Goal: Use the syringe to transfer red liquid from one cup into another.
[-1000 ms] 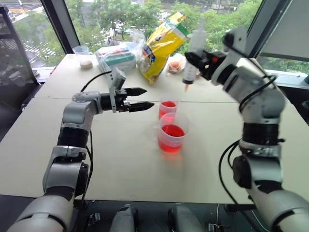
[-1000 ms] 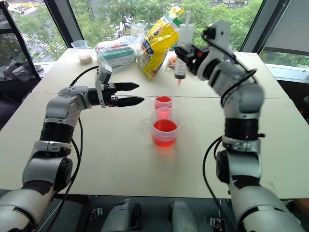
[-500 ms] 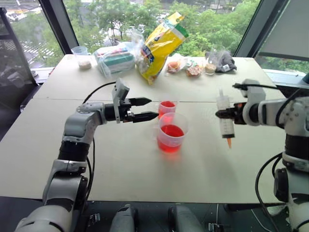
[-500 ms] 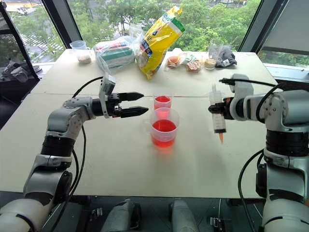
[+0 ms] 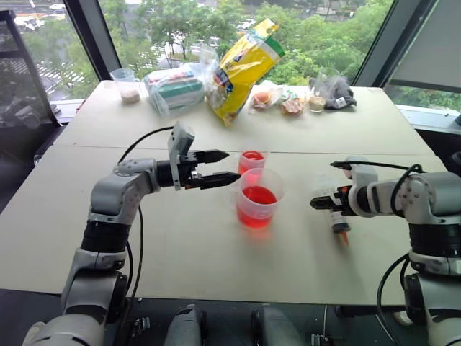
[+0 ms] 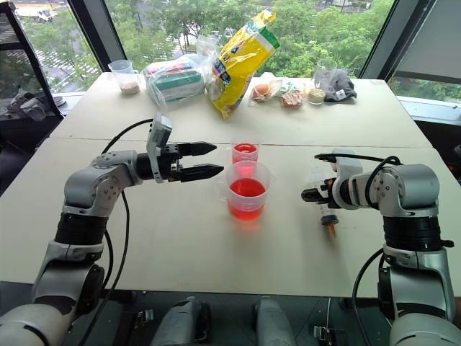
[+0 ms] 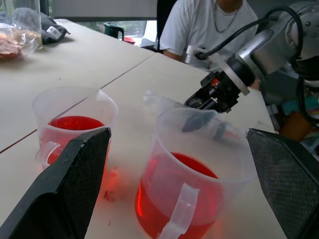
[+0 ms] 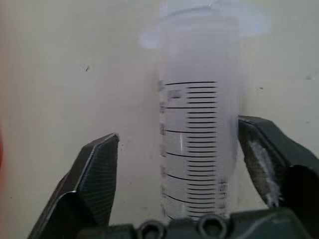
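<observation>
The syringe [image 6: 328, 216] now lies low on the table [image 6: 180, 245], apparently released, between the right gripper's [image 8: 189, 164] spread fingers; a second ago it hung upright over the cups. Handled measuring cup [image 5: 258, 200] and smaller cup [image 5: 250, 160] hold red liquid [image 5: 257, 195]. Left gripper [image 5: 223, 166] hovers beside them, spread.

soft, even daylight comes through the windows [image 5: 180, 29] behind the table [image 5: 216, 274], leaving its pale top bright with only faint shadows. no harsh glare. in the right wrist view the syringe [image 8: 199, 149] between the spread fingers [image 8: 94, 169] is blurred toward its far end. in the left wrist view both near fingers [image 7: 65, 199] are soft.
</observation>
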Tool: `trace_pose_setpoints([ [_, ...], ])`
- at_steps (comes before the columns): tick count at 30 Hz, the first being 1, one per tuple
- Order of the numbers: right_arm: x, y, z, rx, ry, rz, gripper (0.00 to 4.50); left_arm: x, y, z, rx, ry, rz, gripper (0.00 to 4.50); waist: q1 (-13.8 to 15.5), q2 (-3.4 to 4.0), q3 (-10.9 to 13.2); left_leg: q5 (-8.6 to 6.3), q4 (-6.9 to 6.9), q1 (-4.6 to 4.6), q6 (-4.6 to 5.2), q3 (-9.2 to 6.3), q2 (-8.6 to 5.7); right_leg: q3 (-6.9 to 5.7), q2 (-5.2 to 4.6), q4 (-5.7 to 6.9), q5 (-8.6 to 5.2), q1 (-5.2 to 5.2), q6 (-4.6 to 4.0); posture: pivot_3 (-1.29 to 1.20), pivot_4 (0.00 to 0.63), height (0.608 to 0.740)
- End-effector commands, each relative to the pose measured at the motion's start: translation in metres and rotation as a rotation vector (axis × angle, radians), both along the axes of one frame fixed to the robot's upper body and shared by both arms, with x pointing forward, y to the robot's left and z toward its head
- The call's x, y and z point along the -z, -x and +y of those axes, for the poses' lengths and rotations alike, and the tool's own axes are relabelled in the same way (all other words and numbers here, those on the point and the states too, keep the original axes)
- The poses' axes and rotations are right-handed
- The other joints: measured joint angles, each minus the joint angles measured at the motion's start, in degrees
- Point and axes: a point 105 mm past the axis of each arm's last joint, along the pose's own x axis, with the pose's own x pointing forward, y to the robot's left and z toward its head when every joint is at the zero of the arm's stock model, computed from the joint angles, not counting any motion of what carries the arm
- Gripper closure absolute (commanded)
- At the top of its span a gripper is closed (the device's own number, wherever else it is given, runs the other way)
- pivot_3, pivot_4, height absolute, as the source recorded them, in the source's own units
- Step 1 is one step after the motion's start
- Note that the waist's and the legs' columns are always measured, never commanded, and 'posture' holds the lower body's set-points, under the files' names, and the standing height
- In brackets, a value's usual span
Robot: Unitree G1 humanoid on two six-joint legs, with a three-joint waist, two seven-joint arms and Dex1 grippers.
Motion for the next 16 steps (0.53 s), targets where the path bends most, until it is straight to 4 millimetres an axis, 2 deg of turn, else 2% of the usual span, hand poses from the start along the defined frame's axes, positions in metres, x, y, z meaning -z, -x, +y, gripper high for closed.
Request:
trace_pose_setpoints([
  [1,-0.023,-0.001,-0.004,0.002,0.002,-0.093,0.08,-0.003,0.009,-0.001,0.031,-0.008,-0.019,0.00,0.0,0.00,0.0,0.00,0.00,0.00,0.00,0.00,0.00,0.00,0.00,0.00,0.00,0.00,0.00,0.00,0.150,0.740],
  [5,-0.050,0.010,-0.002,-0.065,0.010,-0.212,0.08,-0.001,0.013,0.003,0.031,-0.032,-0.017,0.00,0.0,0.01,0.0,0.00,-0.04,0.00,0.00,-0.02,0.02,0.00,0.01,-0.01,0.00,-0.01,0.00,0.00,0.150,0.740],
  [8,-0.071,0.027,0.000,-0.155,0.058,-0.297,0.08,0.000,0.014,0.010,0.020,-0.053,-0.019,0.00,0.1,0.01,0.0,-0.01,-0.04,-0.01,0.01,-0.03,0.02,-0.01,0.00,-0.04,0.00,0.00,0.00,0.00,0.150,0.740],
  [10,-0.097,0.042,0.013,-0.289,0.041,-0.426,0.08,0.001,0.015,0.017,0.010,-0.078,-0.021,0.00,0.1,0.01,0.0,-0.01,-0.05,-0.03,0.01,-0.04,0.01,-0.01,-0.02,-0.07,-0.01,0.00,0.00,0.00,0.150,0.740],
  [12,-0.112,0.054,0.022,-0.369,0.022,-0.499,0.08,0.003,0.015,0.022,0.004,-0.094,-0.022,0.00,0.0,0.00,0.0,-0.01,-0.05,-0.02,0.02,-0.05,0.02,-0.01,0.00,-0.08,-0.01,0.02,0.00,0.00,0.150,0.740],
  [16,-0.118,0.087,0.033,-0.503,0.032,-0.574,0.08,-0.002,0.014,0.033,-0.010,-0.109,-0.029,0.00,0.0,-0.02,0.0,-0.01,-0.04,0.05,0.02,-0.10,0.04,-0.04,0.03,-0.07,-0.01,0.07,-0.01,0.00,0.150,0.740],
])
